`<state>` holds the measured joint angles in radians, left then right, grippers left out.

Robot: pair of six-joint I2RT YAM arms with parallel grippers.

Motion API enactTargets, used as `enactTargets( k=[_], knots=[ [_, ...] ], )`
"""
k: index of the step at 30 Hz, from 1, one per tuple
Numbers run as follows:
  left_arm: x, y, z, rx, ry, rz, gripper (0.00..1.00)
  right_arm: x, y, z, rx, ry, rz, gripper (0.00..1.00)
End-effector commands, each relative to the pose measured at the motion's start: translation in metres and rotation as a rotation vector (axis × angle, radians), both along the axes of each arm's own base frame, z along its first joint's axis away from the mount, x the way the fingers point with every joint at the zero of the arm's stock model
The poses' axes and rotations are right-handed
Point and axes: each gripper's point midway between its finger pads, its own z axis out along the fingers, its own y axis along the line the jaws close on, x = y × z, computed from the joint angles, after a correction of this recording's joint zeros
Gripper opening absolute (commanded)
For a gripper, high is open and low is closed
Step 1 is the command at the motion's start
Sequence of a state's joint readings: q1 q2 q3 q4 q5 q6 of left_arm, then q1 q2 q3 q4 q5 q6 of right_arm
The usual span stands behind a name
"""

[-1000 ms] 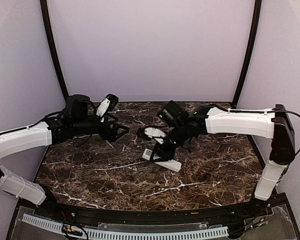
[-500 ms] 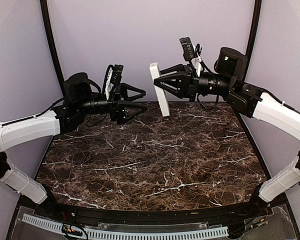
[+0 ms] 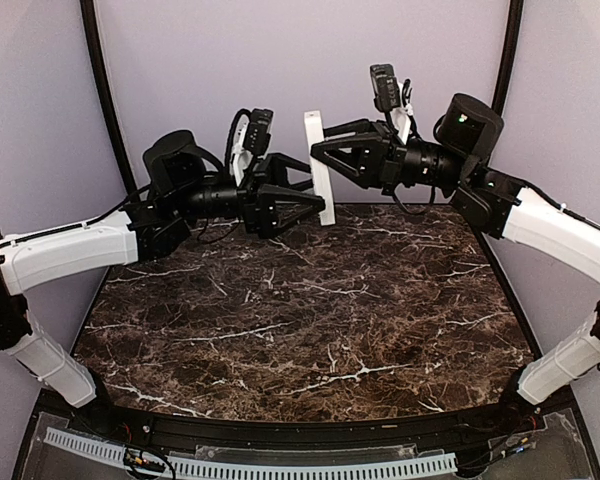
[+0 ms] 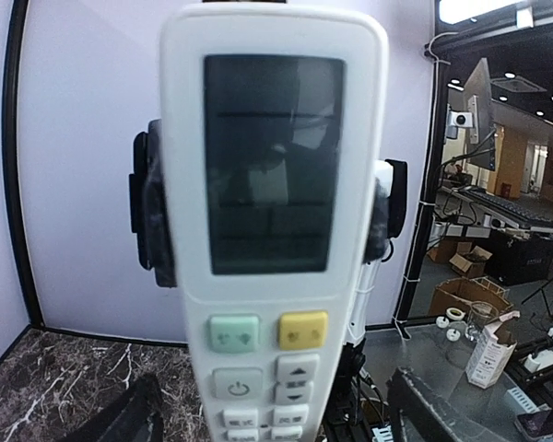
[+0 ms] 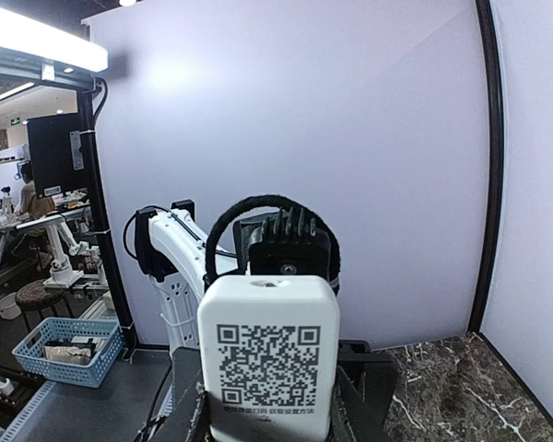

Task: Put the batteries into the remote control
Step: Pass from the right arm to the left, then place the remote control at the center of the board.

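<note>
Both grippers lifted well above marble table (image 3: pixel 310 320). Judged step: mid-air handover of remote control (image 4: pixel 272 230). Upright, pinched at its upper, display end between pads (image 4: pixel 152 216) of right gripper (image 3: pixel 325 160); display (image 4: pixel 272 161) toward left gripper (image 3: pixel 317 192), QR label (image 5: pixel 269 364) toward right wrist. Left gripper spread wide, fingers (image 4: pixel 120 419) flanking button end (image 4: pixel 258 368), contact not discernible. Centre on button end below right pads; close squarely on the edges, off the keys; release right only once firm. No batteries in view.
</note>
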<state>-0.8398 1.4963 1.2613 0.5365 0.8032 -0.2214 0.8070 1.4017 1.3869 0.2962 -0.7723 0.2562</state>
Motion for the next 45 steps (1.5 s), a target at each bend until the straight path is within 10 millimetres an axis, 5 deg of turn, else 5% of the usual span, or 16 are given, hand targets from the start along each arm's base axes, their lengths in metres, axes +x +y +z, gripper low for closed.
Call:
enactTargets(
  k=[1,13,18,19,22,27,31,37,45],
  knots=[
    [0.010,-0.003,0.013,-0.009,0.003,0.045,0.78,0.000,-0.001,0.003,0.026,-0.012,0.013,0.00],
    [0.017,-0.005,0.003,0.021,0.046,0.080,0.14,0.014,0.003,-0.014,-0.026,0.037,-0.042,0.02],
    [0.053,0.000,-0.021,0.112,0.163,0.287,0.03,0.058,-0.009,-0.034,-0.113,0.135,-0.309,0.60],
    [0.068,0.004,-0.036,0.167,0.217,0.369,0.02,0.070,-0.015,-0.042,-0.147,0.168,-0.385,0.72],
    [0.110,0.025,-0.093,0.346,0.391,0.564,0.00,0.102,-0.040,-0.067,-0.234,0.235,-0.607,0.85],
    [0.165,0.068,-0.198,0.584,0.641,0.829,0.00,0.132,-0.074,-0.111,-0.384,0.317,-0.830,0.88],
    [0.180,0.093,-0.262,0.796,0.698,0.954,0.00,0.140,-0.085,-0.144,-0.498,0.361,-0.904,0.89],
    [0.185,0.119,-0.328,1.015,0.778,0.969,0.12,0.144,-0.091,-0.189,-0.650,0.411,-0.937,0.89],
    [0.193,0.124,-0.372,1.186,0.801,0.923,0.30,0.157,-0.097,-0.244,-0.822,0.561,-0.932,0.89]
  ],
)
